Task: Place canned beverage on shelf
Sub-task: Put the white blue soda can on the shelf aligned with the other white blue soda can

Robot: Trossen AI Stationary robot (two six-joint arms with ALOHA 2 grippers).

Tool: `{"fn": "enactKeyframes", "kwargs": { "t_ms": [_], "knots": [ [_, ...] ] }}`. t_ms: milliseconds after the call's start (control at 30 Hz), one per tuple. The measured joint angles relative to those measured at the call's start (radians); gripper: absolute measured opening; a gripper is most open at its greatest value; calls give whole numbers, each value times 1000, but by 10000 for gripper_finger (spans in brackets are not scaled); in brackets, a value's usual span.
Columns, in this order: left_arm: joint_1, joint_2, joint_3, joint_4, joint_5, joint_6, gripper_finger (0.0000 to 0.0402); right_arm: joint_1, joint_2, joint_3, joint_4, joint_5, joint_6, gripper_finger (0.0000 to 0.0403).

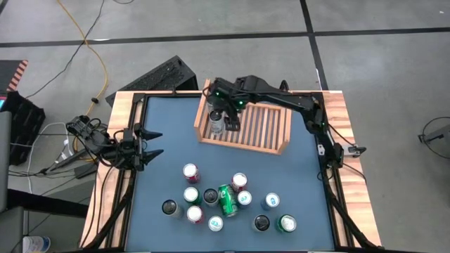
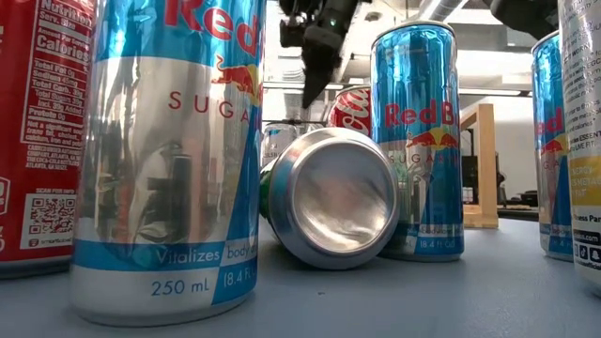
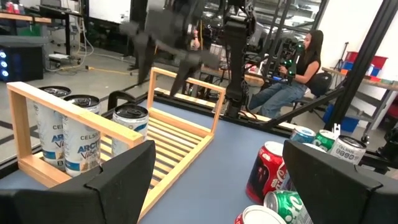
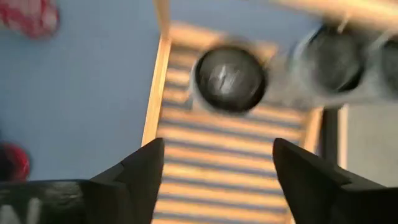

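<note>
Fingers of the right pincer [image 4: 213,168] stand apart, gripping nothing, above the shelf [image 1: 264,130] at the tabletop's [image 1: 169,133] far edge, near a can [image 4: 231,79] standing on the slats. Both wrist views show three cans [image 3: 87,134] lined against the shelf's end wall. The left pincer [image 1: 156,145] waits open at the left edge.

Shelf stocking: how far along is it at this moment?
Done: three cans stand in the shelf, at one end. In hand: nothing; the right gripper hovers over the shelf, fingers open and empty. Left: about a dozen cans remain on the table, one green can lying down. The left gripper waits, open.
</note>
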Motion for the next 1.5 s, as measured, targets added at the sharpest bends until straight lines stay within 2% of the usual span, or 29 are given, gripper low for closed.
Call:
{"fn": "enactKeyframes", "kwargs": {
  "t_ms": [133, 267, 433, 533, 700, 867, 1167, 1500],
  "knots": [
    [0, 0, 0, 0, -2, 1, 341, -2, 3, -130, 60, -68, 14, 217],
    [0, 0, 0, 0, -3, 9, 341, 0, -1, -266, 207, -98, 14, 158],
    [0, 0, 0, 0, -3, 10, 341, 3, -3, -364, 298, -145, 34, 84],
    [0, 0, 0, 1, -9, 10, 341, 2, -5, -406, 364, -188, 33, 55],
    [0, 0, 0, 1, -17, 2, 341, -11, -5, -448, 453, -201, 30, 23],
    [0, 0, 0, 1, -24, -15, 341, -29, -6, -447, 472, -203, 21, 3],
    [0, 0, 0, 1, -27, -16, 341, -40, -6, -447, 553, -204, 16, 0],
    [0, 0, 0, 1, -31, -16, 341, -46, -6, -453, 466, -204, 15, 0]
  ]
}}
